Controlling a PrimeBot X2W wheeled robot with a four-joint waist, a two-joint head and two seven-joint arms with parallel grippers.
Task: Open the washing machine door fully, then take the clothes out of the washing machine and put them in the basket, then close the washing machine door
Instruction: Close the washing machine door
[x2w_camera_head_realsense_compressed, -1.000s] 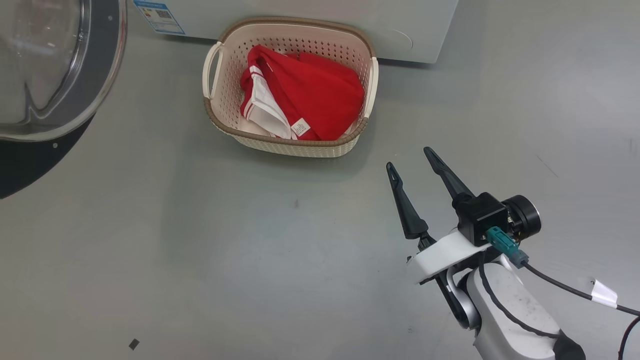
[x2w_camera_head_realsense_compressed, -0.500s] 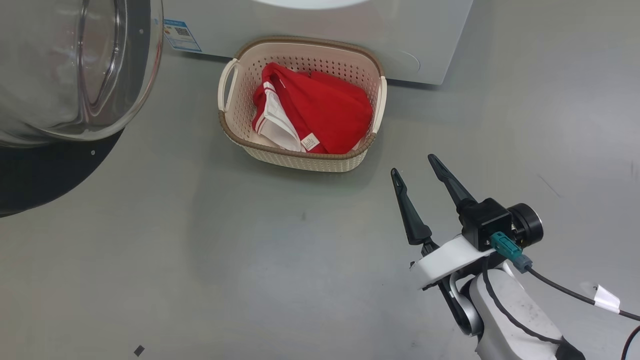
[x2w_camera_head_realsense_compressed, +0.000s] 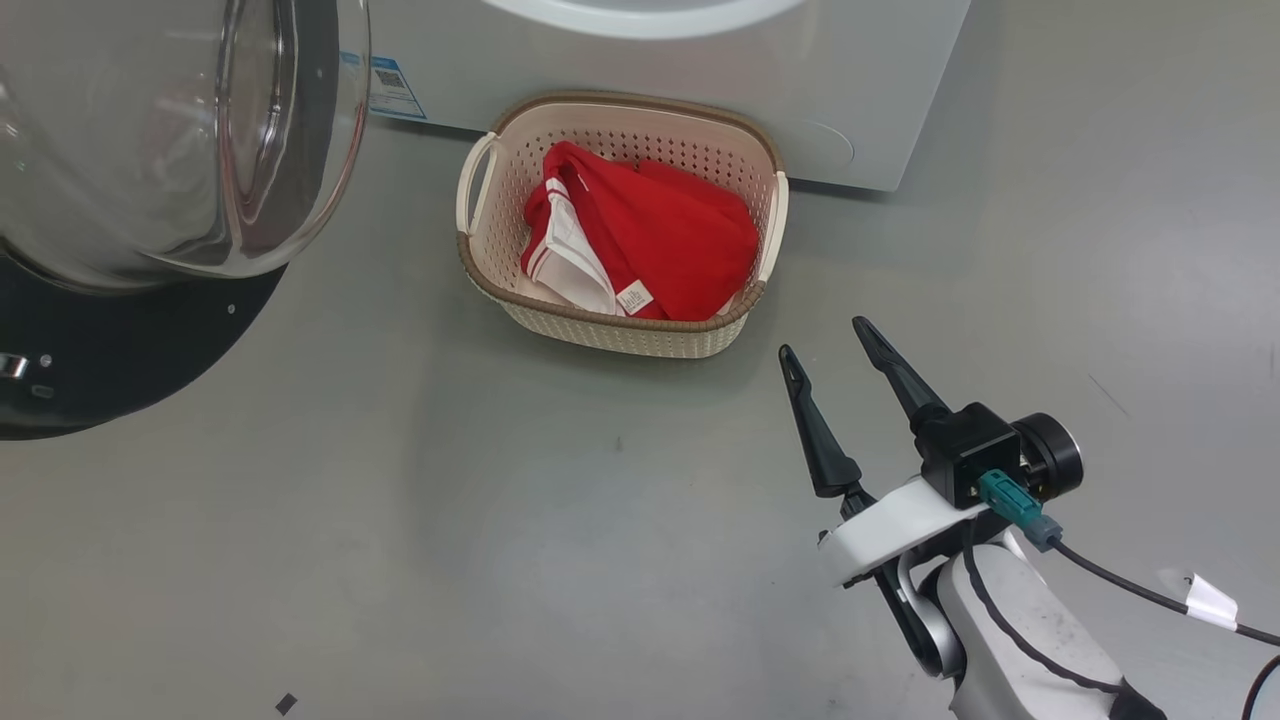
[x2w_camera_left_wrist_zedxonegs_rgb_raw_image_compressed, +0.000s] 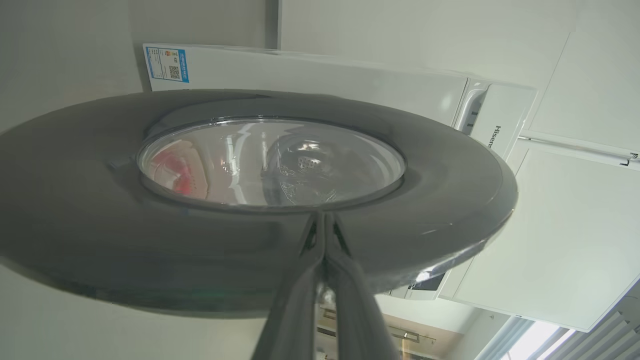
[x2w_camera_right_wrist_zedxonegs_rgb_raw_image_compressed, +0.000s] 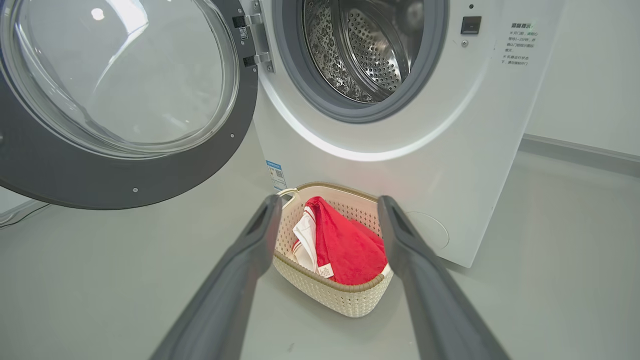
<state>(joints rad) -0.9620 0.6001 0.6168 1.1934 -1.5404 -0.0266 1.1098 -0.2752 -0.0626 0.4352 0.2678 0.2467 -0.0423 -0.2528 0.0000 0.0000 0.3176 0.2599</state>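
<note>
While the large round, glossy black-rimmed washing machine door (x2w_camera_head_realsense_compressed: 170, 150) with its bulging clear glass bowl stood open on its hinges at the left of the big white front-loading washing machine (x2w_camera_head_realsense_compressed: 700, 90), your left gripper (x2w_camera_left_wrist_zedxonegs_rgb_raw_image_compressed: 322, 225) was clenched. Its two dark fingers were pressed together with nothing between them. Their tips lay at the door's black rim just below the glass, and whether they touched it could not be told. The small cream perforated plastic basket (x2w_camera_head_realsense_compressed: 620, 322) with a brown woven-look rim sat on the grey floor (x2w_camera_head_realsense_compressed: 500, 520) against the machine's front base, just right of the small blue label (x2w_camera_head_realsense_compressed: 392, 88). The red clothes (x2w_camera_head_realsense_compressed: 680, 240) with white trim lay heaped inside it. Your right gripper (x2w_camera_head_realsense_compressed: 822, 337) hung released above the floor, fingers apart and empty, near the basket but clear of it. The perforated steel drum (x2w_camera_right_wrist_zedxonegs_rgb_raw_image_compressed: 370, 50) showed within the grey rubber seal (x2w_camera_right_wrist_zedxonegs_rgb_raw_image_compressed: 287, 75).
</note>
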